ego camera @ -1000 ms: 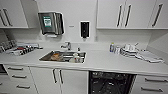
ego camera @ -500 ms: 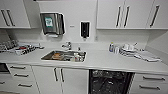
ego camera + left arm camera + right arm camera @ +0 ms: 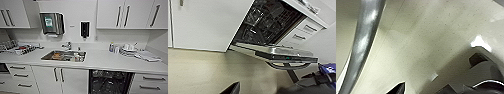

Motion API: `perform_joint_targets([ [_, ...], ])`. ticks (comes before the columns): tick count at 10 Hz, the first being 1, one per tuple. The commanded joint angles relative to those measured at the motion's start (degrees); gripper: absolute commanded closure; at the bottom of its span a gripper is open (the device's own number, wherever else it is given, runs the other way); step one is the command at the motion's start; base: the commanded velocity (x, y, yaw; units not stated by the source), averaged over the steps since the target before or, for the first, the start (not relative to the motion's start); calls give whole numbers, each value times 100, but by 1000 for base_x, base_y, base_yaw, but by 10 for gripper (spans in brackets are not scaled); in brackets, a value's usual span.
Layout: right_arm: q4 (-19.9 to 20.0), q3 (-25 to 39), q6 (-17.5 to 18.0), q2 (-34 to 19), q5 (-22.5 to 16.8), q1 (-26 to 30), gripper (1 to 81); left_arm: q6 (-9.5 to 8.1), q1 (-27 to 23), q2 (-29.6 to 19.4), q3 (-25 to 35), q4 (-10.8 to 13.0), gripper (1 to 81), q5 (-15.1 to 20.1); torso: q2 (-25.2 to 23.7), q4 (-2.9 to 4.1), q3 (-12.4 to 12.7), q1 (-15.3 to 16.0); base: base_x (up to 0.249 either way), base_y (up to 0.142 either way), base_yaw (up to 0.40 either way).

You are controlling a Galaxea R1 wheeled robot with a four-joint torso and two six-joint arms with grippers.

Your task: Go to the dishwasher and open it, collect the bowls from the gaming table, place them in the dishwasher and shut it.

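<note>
The dishwasher stands open under the white counter, right of the sink; its dark inside with racks shows. In the left wrist view its steel-fronted door hangs folded down close to level, with the bar handle at its outer edge and the racks behind it. A thick grey metal bar runs close past the right wrist camera, above pale floor. The bowls and the gaming table are out of view.
A steel sink with a tap sits in the counter. A dish rack stands at the left, dishes and bottles at the right. White cabinet doors and drawers flank the dishwasher. Pale floor lies before it.
</note>
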Motion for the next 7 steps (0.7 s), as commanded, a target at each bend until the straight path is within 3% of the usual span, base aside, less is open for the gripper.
perform_joint_targets([
  [1,-917,269,-684,-203,-210,410,10,19,638,752,-1069,97,10,-9,0,0,0,0,0,0,0],
  [3,-1655,216,-1247,-45,-210,208,10,36,1200,1366,-1782,106,10,-123,0,0,0,0,0,0,0],
  [6,-2589,93,-1759,228,-184,-257,10,106,1903,2389,-2804,247,10,-203,0,0,0,0,0,0,0],
  [7,-2843,-229,-1820,420,-149,-416,10,106,2141,2729,-3179,343,10,-211,0,0,0,0,0,0,0],
])
